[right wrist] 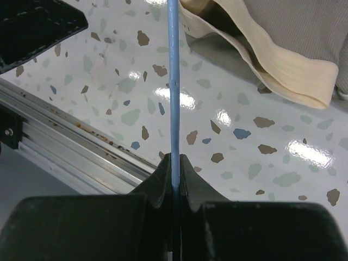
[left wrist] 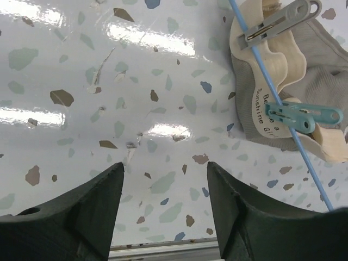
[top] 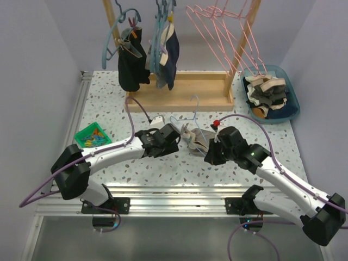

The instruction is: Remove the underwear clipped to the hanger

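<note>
Expect the grey-and-beige cotton underwear, upper right of your left wrist view, to be limp and light; pinch its waistband by the teal plastic peg. Left gripper gapes empty; right gripper clamps the thin blue wire hanger.

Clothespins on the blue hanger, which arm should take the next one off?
Probably left. The right gripper is shut on the blue hanger, steadying it; the left gripper is empty, near the teal clothespin.
</note>
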Controlling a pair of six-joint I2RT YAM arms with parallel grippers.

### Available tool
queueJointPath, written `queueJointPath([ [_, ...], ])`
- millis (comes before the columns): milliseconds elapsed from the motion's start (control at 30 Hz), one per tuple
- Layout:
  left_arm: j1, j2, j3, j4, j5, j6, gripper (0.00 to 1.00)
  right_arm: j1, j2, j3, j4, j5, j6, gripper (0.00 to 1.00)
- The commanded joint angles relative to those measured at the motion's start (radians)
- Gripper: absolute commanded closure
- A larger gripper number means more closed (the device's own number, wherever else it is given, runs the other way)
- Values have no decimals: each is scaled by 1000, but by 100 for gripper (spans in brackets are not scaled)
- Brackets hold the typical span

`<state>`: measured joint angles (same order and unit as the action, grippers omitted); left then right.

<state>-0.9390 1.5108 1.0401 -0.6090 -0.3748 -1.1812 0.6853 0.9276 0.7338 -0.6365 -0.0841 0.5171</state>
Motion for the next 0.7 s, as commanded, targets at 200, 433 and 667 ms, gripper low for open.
queueJointPath([
  [200, -3, -61, 65, 181, 22, -70, 10, 0, -16, 18, -2, 29, 15, 100],
  [433, -3, 129, 239, 95, 22, -51, 8, 0, -19, 39, -9, 40, 12, 100],
  [667, -1, 183, 247, 98, 22, -63, 9, 0, -41, 38, -9, 43, 18, 100],
])
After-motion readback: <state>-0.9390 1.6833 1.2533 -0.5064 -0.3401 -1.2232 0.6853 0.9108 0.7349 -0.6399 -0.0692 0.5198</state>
